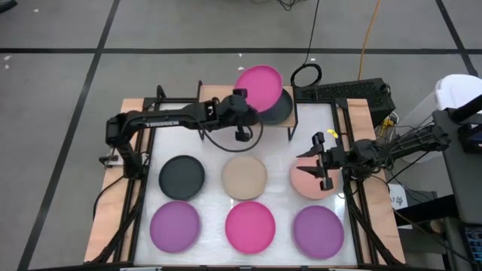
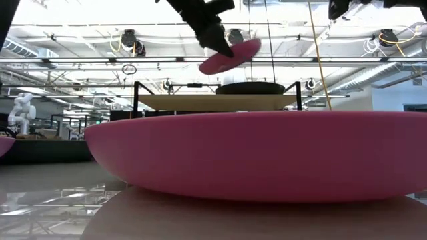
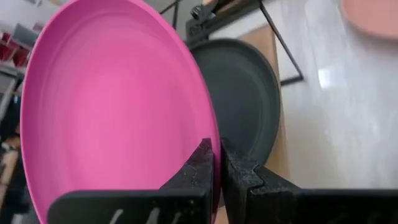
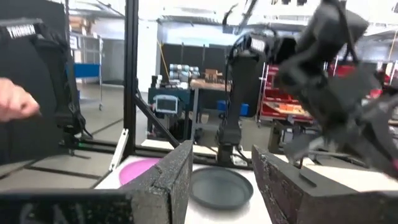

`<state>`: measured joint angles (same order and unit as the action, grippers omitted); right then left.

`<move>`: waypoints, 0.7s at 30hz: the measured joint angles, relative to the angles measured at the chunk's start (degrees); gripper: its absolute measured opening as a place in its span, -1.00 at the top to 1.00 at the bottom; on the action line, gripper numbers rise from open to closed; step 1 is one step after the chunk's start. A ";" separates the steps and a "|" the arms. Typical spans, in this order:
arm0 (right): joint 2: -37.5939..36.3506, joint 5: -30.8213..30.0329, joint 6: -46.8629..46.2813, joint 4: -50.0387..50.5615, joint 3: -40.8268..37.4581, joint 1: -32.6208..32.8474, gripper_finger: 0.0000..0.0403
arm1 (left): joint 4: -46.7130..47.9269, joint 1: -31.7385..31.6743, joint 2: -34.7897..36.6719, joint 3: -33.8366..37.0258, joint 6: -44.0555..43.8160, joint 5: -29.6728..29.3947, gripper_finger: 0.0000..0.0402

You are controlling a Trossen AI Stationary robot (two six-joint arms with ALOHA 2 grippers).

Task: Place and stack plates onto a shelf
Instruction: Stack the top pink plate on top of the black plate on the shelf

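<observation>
Above the shelf (image 1: 226, 99) | left pincer (image 1: 242, 102) clamped on magenta plate (image 1: 259, 86) rim | right pincer (image 1: 322, 159) partly open, empty

High view: overhead, straight down on whole worktop (image 1: 241, 175). Low view: worktop level, tight against magenta plate (image 2: 253, 153), facing shelf (image 2: 217, 101). Left wrist view: close behind raised magenta plate (image 3: 112, 99), shared with high and low views. Right wrist view: level across worktop toward room.

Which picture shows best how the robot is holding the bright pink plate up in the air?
The left wrist view: the left gripper is shut on the rim of the magenta plate, seen close up. The high view shows that plate over the shelf. The low view shows it tilted, far off. The right wrist view doesn't show it.
</observation>
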<state>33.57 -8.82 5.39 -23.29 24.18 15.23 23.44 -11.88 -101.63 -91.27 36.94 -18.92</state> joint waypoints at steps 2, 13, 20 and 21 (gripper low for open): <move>-0.71 0.00 0.02 0.00 0.00 0.39 0.28 | -0.08 -0.08 -1.20 -0.02 3.10 0.04 0.94; -1.23 -0.02 0.27 1.46 0.00 1.05 0.28 | -4.02 -0.11 -4.15 -0.02 9.08 5.74 0.82; -1.23 -0.04 0.15 1.42 0.00 1.05 0.28 | -3.88 0.43 -4.17 -0.02 9.92 7.00 0.73; -1.23 -0.06 -0.07 1.42 0.00 1.05 0.28 | -3.86 0.38 -4.17 -0.02 9.63 6.91 0.72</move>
<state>32.34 -8.88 5.32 -21.87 24.18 16.27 19.57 -11.51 -105.80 -91.29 46.57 -12.01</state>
